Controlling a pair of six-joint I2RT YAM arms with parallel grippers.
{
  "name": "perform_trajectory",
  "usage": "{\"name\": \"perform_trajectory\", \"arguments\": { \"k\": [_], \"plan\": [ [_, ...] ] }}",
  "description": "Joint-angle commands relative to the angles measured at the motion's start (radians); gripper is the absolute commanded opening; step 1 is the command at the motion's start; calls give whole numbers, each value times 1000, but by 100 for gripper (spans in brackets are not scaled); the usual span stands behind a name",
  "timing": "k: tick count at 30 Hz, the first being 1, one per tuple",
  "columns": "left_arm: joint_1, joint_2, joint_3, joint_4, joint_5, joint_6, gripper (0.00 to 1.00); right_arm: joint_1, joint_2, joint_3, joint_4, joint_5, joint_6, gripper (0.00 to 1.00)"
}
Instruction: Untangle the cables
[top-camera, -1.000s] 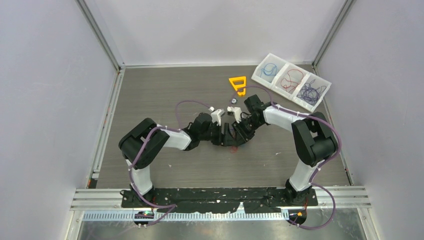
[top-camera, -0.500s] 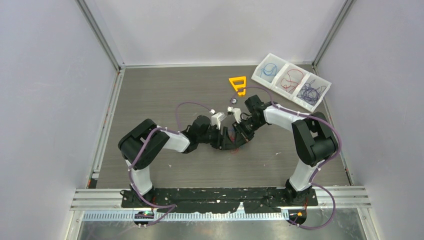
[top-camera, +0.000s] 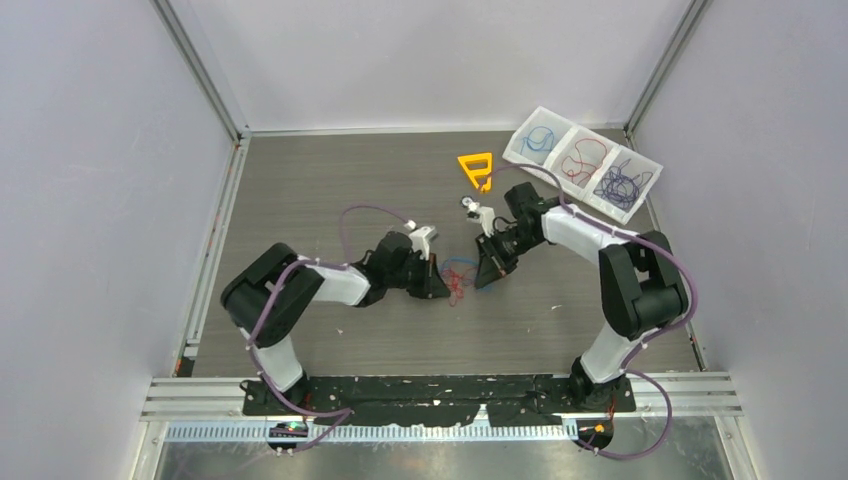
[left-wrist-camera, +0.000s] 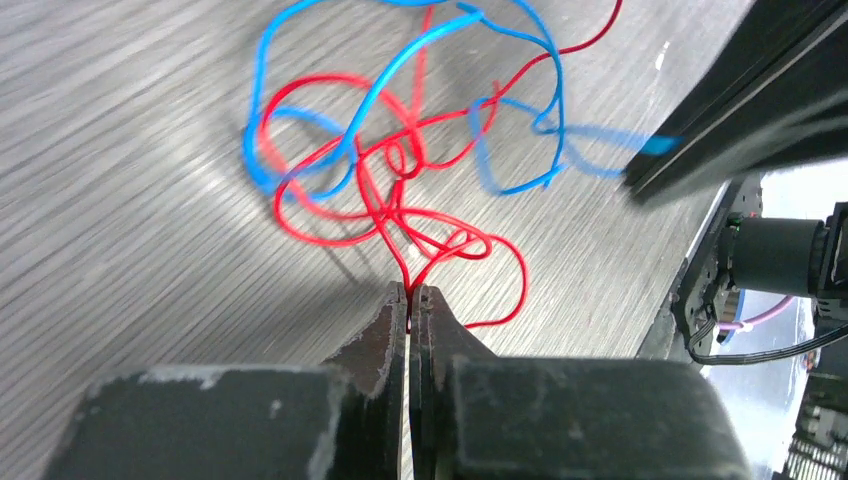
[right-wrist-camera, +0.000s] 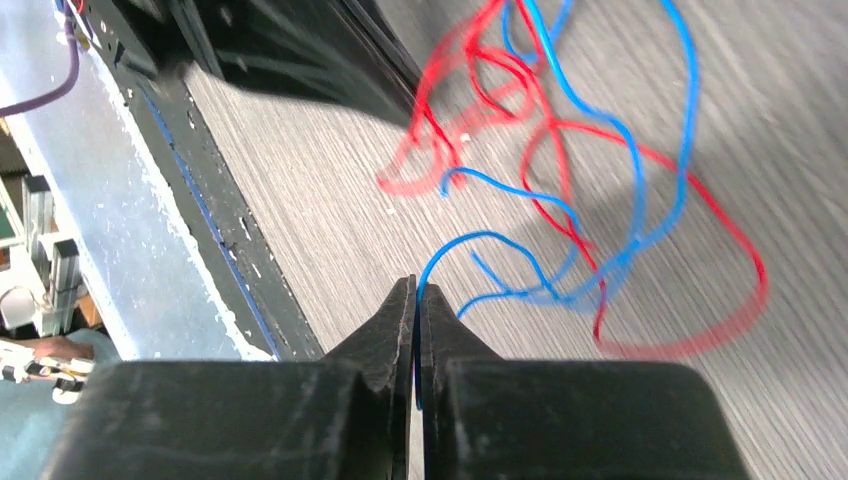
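Gripping one colour each seemed to be the point of the pose. The left arm (top-camera: 330, 285) and right arm (top-camera: 575, 230) bent inward toward one another, wrists low. The left gripper (left-wrist-camera: 410, 290) had its jaws pressed together on the red cable (left-wrist-camera: 400, 225), pinching a strand right at the tips. The right gripper (right-wrist-camera: 415, 285) was likewise clamped narrow on the blue cable (right-wrist-camera: 455, 250). The cables (top-camera: 460, 281) lay in a loose knot between the two grippers, red and blue loops crossing several times. Opposed holds like these probably let each arm draw its own colour out of the knot.

Pale lilac walls (top-camera: 100, 150) closed the cell on three sides, with metal rails at their corners. The table (top-camera: 300, 190) under both grippers was grey with a fine wood grain, matte and flat. Well beyond the right gripper sat a white tray (top-camera: 600, 133) of three compartments, holding blue, red and dark coils apart, likely where freed cables go. An orange triangle (top-camera: 475, 157) lay just past the right gripper.
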Motion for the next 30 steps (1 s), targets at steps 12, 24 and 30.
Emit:
{"name": "perform_trajectory", "arguments": {
  "k": [12, 24, 30],
  "plan": [
    [394, -373, -137, -572, -26, 212, 0, -318, -314, 240, -183, 33, -128, 6],
    [442, -396, -115, -579, 27, 230, 0, -426, -333, 547, -106, 41, -17, 5],
    [395, -365, -51, -565, 41, 256, 0, -444, -256, 663, 40, 163, 97, 6]
  ]
}}
